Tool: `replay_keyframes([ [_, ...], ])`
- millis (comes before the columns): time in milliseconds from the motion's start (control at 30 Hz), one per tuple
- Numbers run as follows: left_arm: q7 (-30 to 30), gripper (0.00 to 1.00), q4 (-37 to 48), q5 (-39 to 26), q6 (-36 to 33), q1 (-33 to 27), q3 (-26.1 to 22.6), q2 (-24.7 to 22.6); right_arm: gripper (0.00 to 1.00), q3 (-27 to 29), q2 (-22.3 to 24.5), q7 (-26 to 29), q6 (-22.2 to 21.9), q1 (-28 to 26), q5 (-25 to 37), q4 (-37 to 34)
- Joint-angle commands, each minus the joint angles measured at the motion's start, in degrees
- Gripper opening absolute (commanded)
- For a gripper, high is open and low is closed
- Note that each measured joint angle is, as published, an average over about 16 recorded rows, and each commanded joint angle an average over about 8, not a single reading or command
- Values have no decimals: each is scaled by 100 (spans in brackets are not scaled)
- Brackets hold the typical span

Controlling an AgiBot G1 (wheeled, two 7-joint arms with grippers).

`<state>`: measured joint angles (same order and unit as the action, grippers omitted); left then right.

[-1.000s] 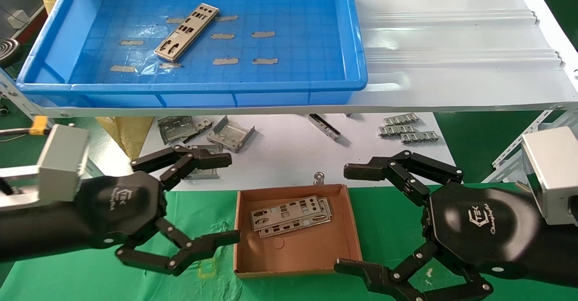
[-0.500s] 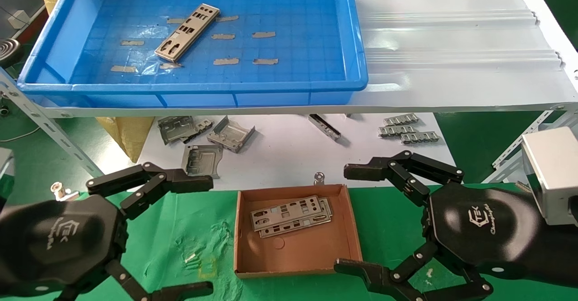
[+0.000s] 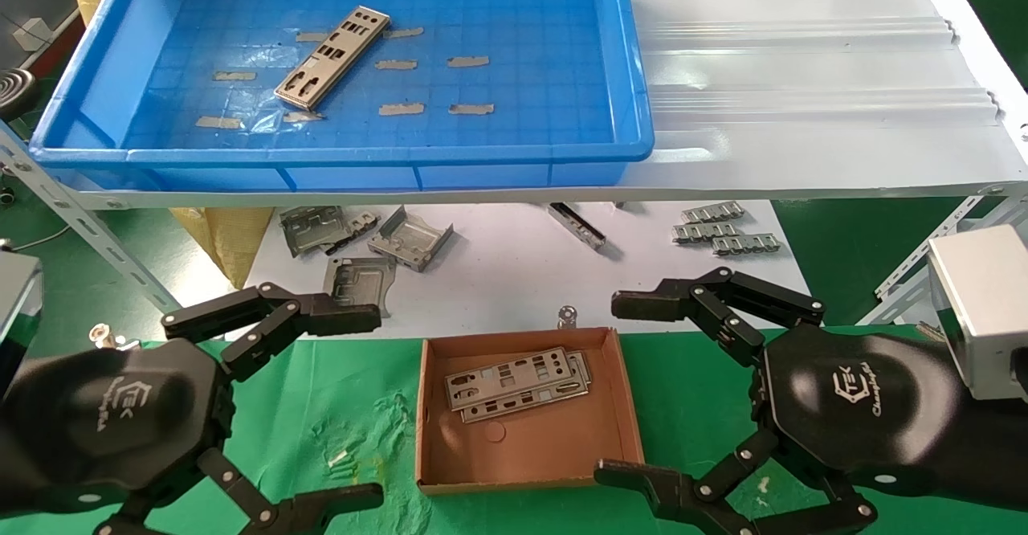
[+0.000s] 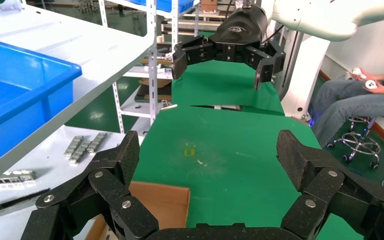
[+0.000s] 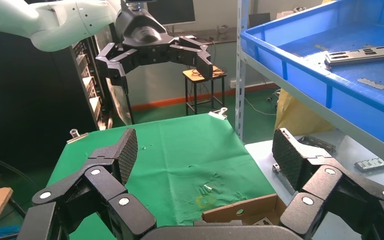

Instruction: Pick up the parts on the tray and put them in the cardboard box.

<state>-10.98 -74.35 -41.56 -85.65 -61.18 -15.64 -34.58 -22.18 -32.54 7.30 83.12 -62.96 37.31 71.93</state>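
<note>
One punched silver-grey part [image 3: 332,56] lies slantwise on the floor of the blue tray [image 3: 634,77] on the shelf; it also shows in the right wrist view [image 5: 362,53]. The brown cardboard box [image 3: 618,406] sits on the green cloth below, with two parts [image 3: 516,384] stacked in it. My left gripper [image 3: 368,406] is open and empty, low at the box's left side. My right gripper [image 3: 626,389] is open and empty at the box's right side. Each wrist view shows the box's edge [image 4: 172,202] [image 5: 240,210] and the other arm's gripper farther off.
A white corrugated sheet [image 3: 803,77] covers the shelf right of the tray. On the lower white surface lie folded grey brackets [image 3: 365,238], a dark strip [image 3: 577,224] and ridged metal strips [image 3: 727,232]. A slanted shelf strut [image 3: 88,230] stands near my left arm.
My left gripper has drawn back from beside the box toward the lower left, then risen slightly. The right arm, box and tray part have not moved.
</note>
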Motion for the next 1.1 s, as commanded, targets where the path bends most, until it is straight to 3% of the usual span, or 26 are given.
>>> replay_keyframes([
  [33,7,100,19,-6,0,-9,-9,-10,100,0,0,0,0,0,0,0],
  [1100,32,100,91,-34,-3,-40,-41,-50,100,0,0,0,0,0,0,0],
])
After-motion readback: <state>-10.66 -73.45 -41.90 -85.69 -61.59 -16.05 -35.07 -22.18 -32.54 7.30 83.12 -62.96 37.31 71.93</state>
